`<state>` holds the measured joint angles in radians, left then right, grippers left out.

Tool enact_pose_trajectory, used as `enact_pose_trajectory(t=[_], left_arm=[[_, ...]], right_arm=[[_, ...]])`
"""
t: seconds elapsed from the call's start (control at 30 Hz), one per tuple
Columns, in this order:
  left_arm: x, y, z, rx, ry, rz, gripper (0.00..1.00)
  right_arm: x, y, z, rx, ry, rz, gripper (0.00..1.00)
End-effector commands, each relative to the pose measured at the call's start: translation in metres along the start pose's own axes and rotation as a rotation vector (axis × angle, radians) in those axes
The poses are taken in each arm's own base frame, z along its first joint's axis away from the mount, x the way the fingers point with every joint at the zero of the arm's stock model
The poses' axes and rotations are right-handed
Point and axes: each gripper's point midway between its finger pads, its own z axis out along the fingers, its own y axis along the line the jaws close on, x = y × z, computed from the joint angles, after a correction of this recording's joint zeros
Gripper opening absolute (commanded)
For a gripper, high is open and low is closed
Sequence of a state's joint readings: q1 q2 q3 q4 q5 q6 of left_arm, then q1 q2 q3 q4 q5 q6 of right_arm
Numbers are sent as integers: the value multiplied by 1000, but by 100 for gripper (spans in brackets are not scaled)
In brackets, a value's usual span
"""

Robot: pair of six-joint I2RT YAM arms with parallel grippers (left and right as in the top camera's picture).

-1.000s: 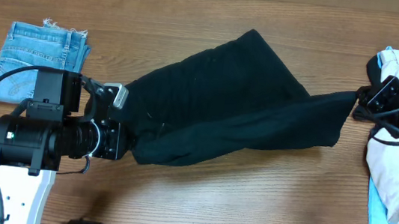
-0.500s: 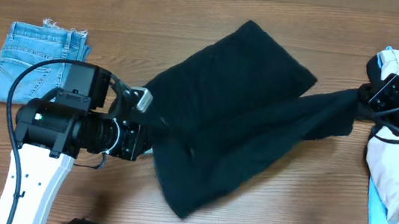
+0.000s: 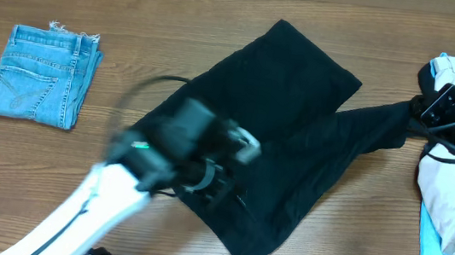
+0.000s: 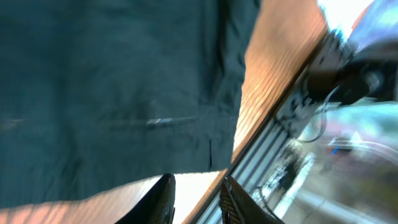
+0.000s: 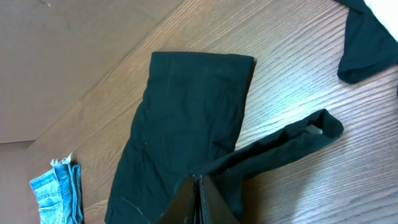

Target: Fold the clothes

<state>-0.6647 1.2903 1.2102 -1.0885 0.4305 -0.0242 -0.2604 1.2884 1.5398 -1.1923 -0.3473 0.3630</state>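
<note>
The black shorts (image 3: 279,125) lie spread over the middle of the table, one leg reaching toward the front edge. My right gripper (image 3: 414,110) is shut on a stretched corner of them at the right; in the right wrist view its closed fingers (image 5: 199,199) pinch the black cloth (image 5: 186,118). My left gripper (image 3: 219,187) is blurred over the shorts' lower part. In the left wrist view it (image 4: 196,199) is open and empty, with the black cloth (image 4: 112,81) just beyond its fingertips.
Folded light-blue denim shorts (image 3: 40,76) lie at the far left, also in the right wrist view (image 5: 56,193). A pile of beige and pale-blue garments (image 3: 451,204) sits at the right edge. The table's front edge (image 4: 267,124) is close to the left gripper.
My left gripper swept to the right with the shorts' lower part, which now lies toward the front edge, and has let go. The right gripper has held still.
</note>
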Motion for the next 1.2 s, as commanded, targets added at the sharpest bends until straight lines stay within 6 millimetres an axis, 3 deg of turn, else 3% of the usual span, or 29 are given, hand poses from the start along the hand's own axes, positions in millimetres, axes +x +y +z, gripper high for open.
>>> enact_pose_trajectory(t=[0.0,0.1,0.23,0.47,0.6,0.7,0.83,0.93,1.17], left_arm=[[5,-6,65,-68,135,106,30],[6,-13,109,-42,206,143,32],[23,-36,140,15,316,219,31],[60,-59,146,-69,446,361,46],[73,-57,154,-98,504,401,64],[86,-49,166,-105,578,404,68],[91,-42,172,-124,650,429,69],[91,-30,178,-179,680,453,61],[99,-30,185,-240,749,492,59]], right_arm=[[-7,5,-11,-9,-46,-15,4],[-7,5,-11,-9,-45,-15,4],[-7,5,-11,-8,-46,-16,4],[-8,4,-11,-2,-49,-16,4],[-8,4,-11,-1,-48,-16,4],[-8,4,-11,-2,-49,-16,4],[-7,4,-11,0,-44,-14,4],[-6,3,-11,2,-41,-13,4],[-5,3,-11,2,-39,-12,4]])
